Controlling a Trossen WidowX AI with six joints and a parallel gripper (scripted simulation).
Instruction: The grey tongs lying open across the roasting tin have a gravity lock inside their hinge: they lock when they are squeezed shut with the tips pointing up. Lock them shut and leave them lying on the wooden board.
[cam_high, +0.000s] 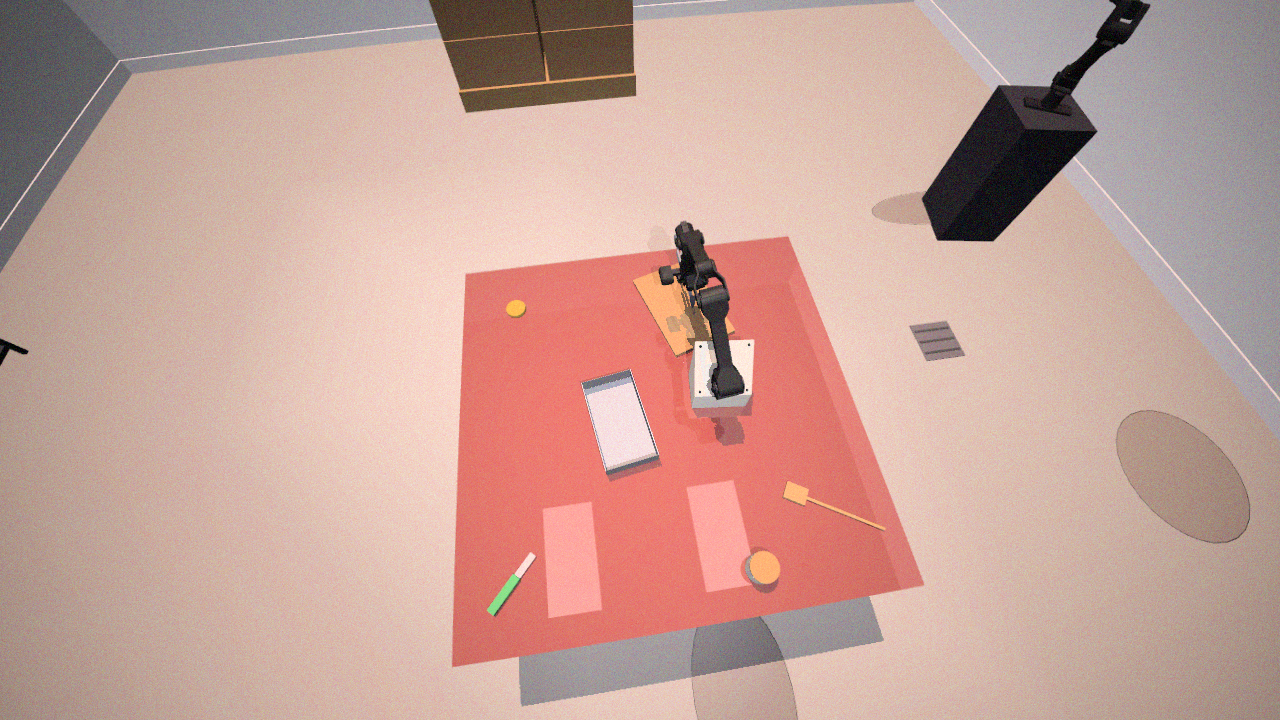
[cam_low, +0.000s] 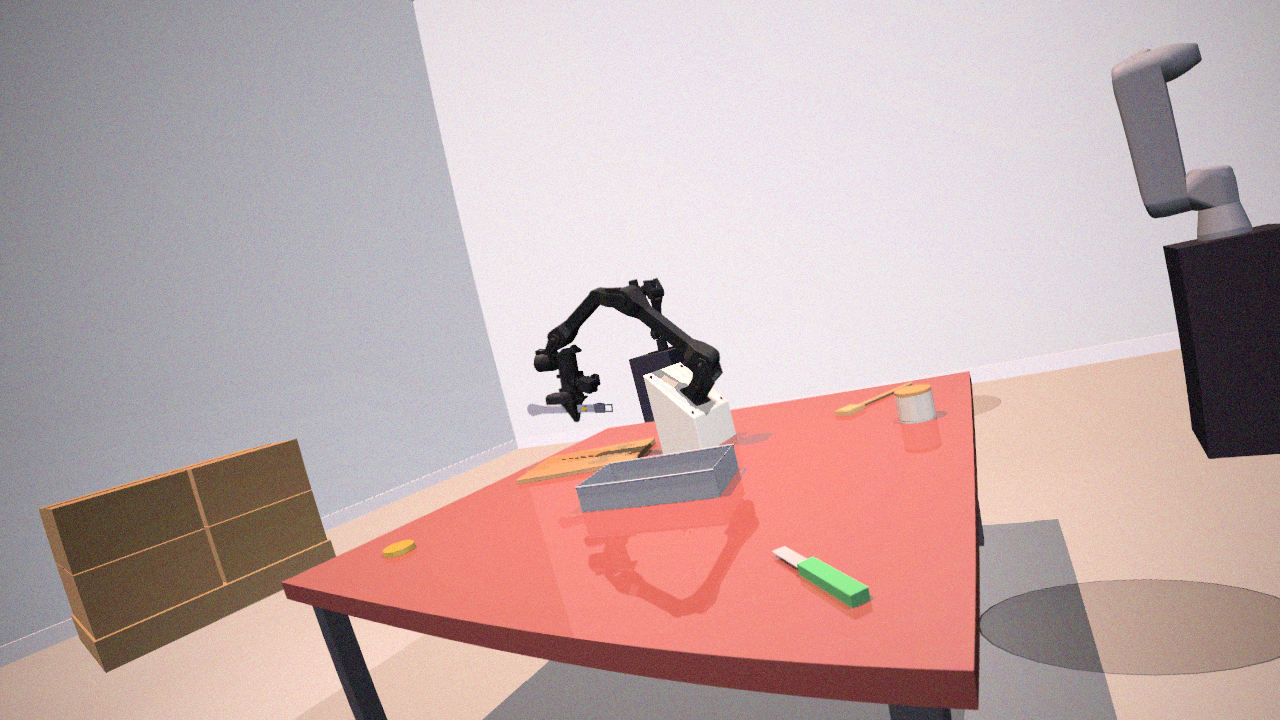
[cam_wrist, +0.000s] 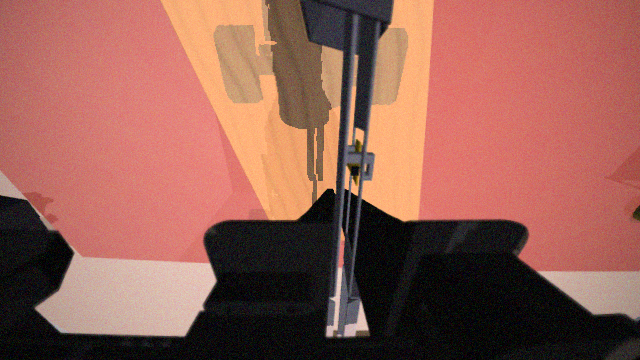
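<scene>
The grey tongs (cam_low: 601, 408) (cam_wrist: 345, 150) are held in the air, about level, above the wooden board (cam_high: 659, 300) (cam_low: 554, 471) (cam_wrist: 400, 190). Their pale tips point left in the exterior view, away from the arm's base, and the hinge end points towards the base. Their two arms lie close together in the wrist view. Whether the lock is engaged cannot be seen. My gripper (cam_low: 574, 413) (cam_wrist: 335, 194) is shut on the tongs, around the middle of their arms. In the top view the arm mostly hides the tongs. The roasting tin (cam_high: 607, 380) (cam_low: 653, 488) stands empty beside the board.
The white base block (cam_high: 738, 358) (cam_low: 675, 420) stands close to the board. A yellow disc (cam_high: 515, 308) (cam_low: 399, 548), a green-handled knife (cam_high: 503, 594) (cam_low: 832, 580), a wooden spatula (cam_high: 795, 493) (cam_low: 853, 409) and a lidded jar (cam_high: 763, 567) (cam_low: 915, 405) lie or stand farther off.
</scene>
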